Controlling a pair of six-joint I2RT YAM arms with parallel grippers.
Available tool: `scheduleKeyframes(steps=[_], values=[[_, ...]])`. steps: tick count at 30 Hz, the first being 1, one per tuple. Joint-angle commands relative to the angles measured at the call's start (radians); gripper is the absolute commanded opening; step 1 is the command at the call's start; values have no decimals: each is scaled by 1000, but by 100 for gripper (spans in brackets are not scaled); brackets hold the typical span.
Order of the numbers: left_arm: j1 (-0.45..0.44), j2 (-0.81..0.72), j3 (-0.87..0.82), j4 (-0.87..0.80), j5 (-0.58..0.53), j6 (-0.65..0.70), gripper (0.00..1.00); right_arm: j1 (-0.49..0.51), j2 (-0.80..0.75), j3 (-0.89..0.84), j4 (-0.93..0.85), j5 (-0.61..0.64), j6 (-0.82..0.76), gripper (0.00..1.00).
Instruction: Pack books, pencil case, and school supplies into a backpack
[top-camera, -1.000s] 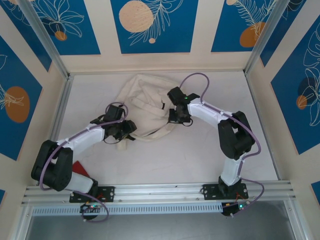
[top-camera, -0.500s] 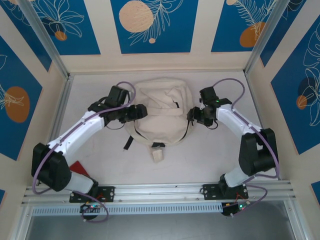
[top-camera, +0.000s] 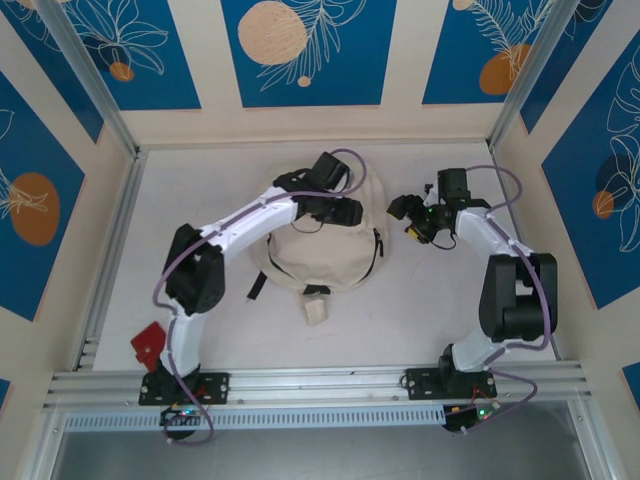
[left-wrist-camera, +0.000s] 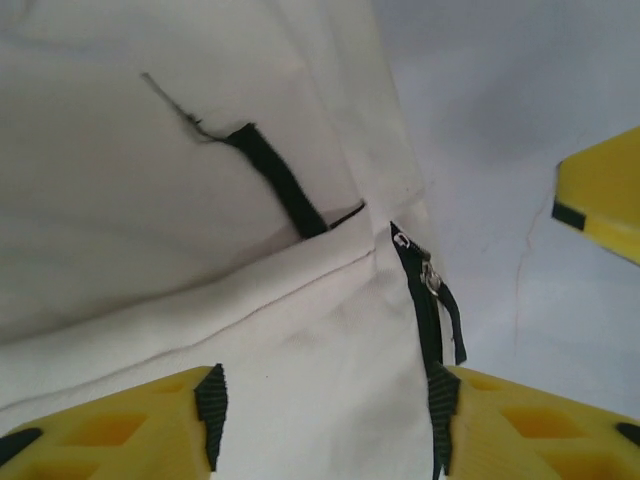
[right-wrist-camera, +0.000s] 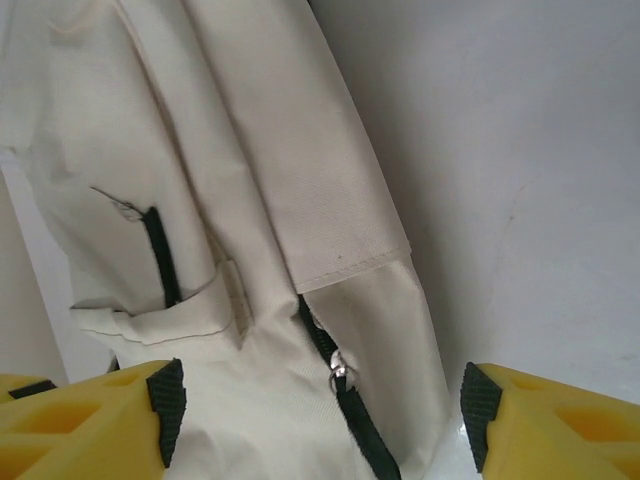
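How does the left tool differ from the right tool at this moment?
The left tool is above the backpack's upper part; the right tool is off its right edge, above the table. The left tool points rightward across the backpack; the right tool points left toward it. Both are open and hold nothing.

You are looking at a backpack (top-camera: 320, 250) showing cream-white fabric, with zips (left-wrist-camera: 425, 340) and strap trim (left-wrist-camera: 280, 185) running black across it. The left gripper (left-wrist-camera: 330, 415) and right gripper (right-wrist-camera: 320, 410) are both showing bright yellow fingers (right-wrist-camera: 70, 420) faced with ribbed black pads (right-wrist-camera: 168, 405). The arms (top-camera: 240, 225) are wearing white shells with black joints and trailing purple cables (top-camera: 345, 153). The table (top-camera: 450, 300) is reading pale grey-white, and a small flat thing (top-camera: 148, 343) is showing red. The walls (top-camera: 405, 60) are carrying cream with blue panels (top-camera: 300, 75), peach-orange discs and white leaf outlines.
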Motion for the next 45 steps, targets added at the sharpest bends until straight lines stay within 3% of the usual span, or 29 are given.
scheduleKeyframes(steps=[1, 9, 16, 18, 20, 29, 37, 45], values=[[-4, 86, 120, -67, -105, 24, 52, 0, 65, 50, 17, -104, -11, 71], [-3, 302, 395, -147, -177, -40, 50, 6, 130, 81, 22, -111, -22, 67], [-6, 395, 499, -206, -188, -47, 47, 10, 146, 81, 14, -94, -22, 67], [-10, 414, 516, -231, -204, -44, 45, 13, 149, 80, 14, -92, -22, 66], [-11, 430, 530, -257, -215, -45, 35, 19, 151, 79, 13, -90, -22, 65], [-11, 394, 519, -283, -226, -46, 0, 53, 142, 91, 2, -81, -25, 61], [-9, 194, 329, -155, -221, -29, 0, 93, 152, 100, 77, -207, -8, 61], [-1, 58, 138, -61, -231, -18, 0, 131, 242, 197, 71, -234, -4, 59]])
